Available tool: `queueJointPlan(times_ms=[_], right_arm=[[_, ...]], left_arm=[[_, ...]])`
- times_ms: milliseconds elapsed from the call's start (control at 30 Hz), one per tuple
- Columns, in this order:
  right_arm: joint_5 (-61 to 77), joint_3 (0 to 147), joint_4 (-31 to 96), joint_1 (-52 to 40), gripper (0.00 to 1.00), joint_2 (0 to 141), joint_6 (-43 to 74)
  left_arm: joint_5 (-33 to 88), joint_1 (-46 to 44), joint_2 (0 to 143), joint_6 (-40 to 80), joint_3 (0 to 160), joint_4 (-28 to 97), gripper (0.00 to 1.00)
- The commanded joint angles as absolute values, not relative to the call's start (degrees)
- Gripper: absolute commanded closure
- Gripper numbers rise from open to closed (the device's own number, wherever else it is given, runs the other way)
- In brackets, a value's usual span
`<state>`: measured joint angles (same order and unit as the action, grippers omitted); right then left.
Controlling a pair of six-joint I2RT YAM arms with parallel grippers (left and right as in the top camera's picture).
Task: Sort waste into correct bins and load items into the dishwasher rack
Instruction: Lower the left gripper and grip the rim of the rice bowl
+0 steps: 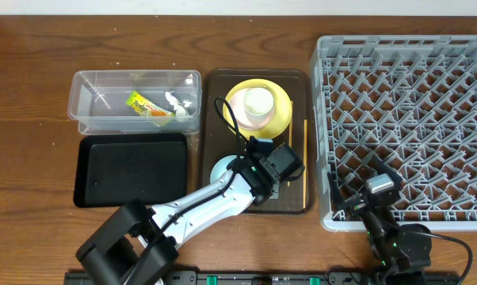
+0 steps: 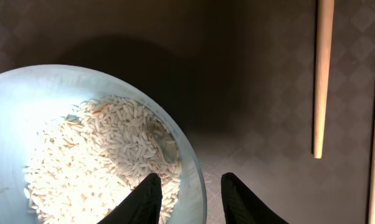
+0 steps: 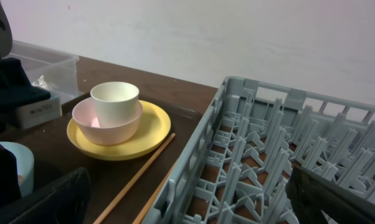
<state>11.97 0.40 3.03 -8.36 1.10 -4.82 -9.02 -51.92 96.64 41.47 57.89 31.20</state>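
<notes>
The light blue bowl (image 2: 25, 106) sits directly under the left gripper (image 2: 189, 177), on the brown serving tray (image 2: 237, 62), with loose rice (image 2: 106, 149) heaped in it. We judge it light, stiff and smooth-walled, so likely slippery, and the rice will spill if it tips. The rim is the only place to take hold, and the grip should be firm and kept level. The left gripper's fingers (image 2: 144, 199) stand part-way apart astride that rim, one over the rice and one outside. A sliver of gap shows on each side, so we read them as not yet clamped. Out past the outer finger the two chopsticks (image 2: 322, 74) lie side by side on the tray. The black tray (image 1: 131, 170) and clear tub (image 1: 96, 103) lie off the gripper's other side. The right gripper (image 3: 187, 180) waits with jaws spread wide and empty, at the near wall of the dishwasher rack (image 1: 405, 119)
</notes>
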Motion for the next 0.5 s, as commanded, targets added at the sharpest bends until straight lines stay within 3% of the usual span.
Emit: queueJointPlan(times_ms=[0,467], right_arm=[[12.1,0.3,3.2,-8.3,0.01,0.9,-4.8],[12.1,0.3,3.2,-8.3,0.01,0.9,-4.8]], left_arm=[[-10.1,-52.1,96.4,40.6,58.2,31.4,0.66],[-10.1,-52.1,97.3,41.0,57.3,31.2,0.71]])
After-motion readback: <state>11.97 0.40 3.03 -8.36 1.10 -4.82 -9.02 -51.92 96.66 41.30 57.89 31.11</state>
